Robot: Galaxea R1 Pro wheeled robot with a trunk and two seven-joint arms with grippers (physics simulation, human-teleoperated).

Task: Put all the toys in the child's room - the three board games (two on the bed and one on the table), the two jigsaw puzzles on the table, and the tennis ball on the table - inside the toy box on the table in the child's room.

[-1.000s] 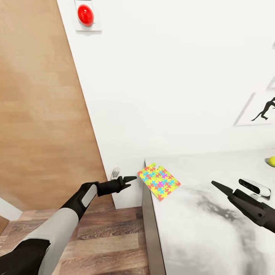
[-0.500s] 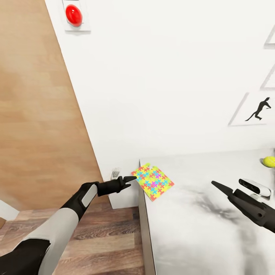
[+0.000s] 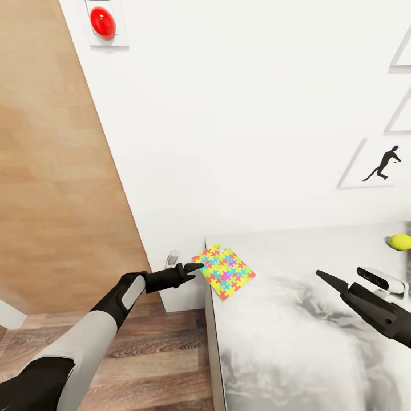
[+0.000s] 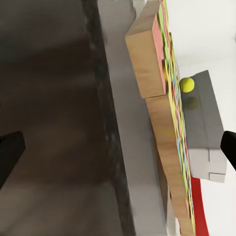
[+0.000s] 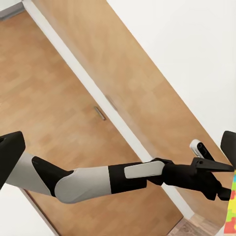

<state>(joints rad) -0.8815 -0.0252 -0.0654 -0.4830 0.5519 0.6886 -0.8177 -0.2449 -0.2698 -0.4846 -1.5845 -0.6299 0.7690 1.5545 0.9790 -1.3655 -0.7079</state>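
Left claw (image 3: 194, 267) parted beside jigsaw puzzle (image 3: 226, 271); right claw (image 3: 326, 278) parted, arm cut off.

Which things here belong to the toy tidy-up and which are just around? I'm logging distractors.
Job:
- jigsaw puzzle
- tennis ball
- table

Just around:
- red wall button
- baseball-player picture
- wooden door
- white outlet

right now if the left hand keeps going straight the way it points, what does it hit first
Most likely the jigsaw puzzle box at the table's corner: the left hand points right at its near edge. Depth is unclear, so it could pass just above it.
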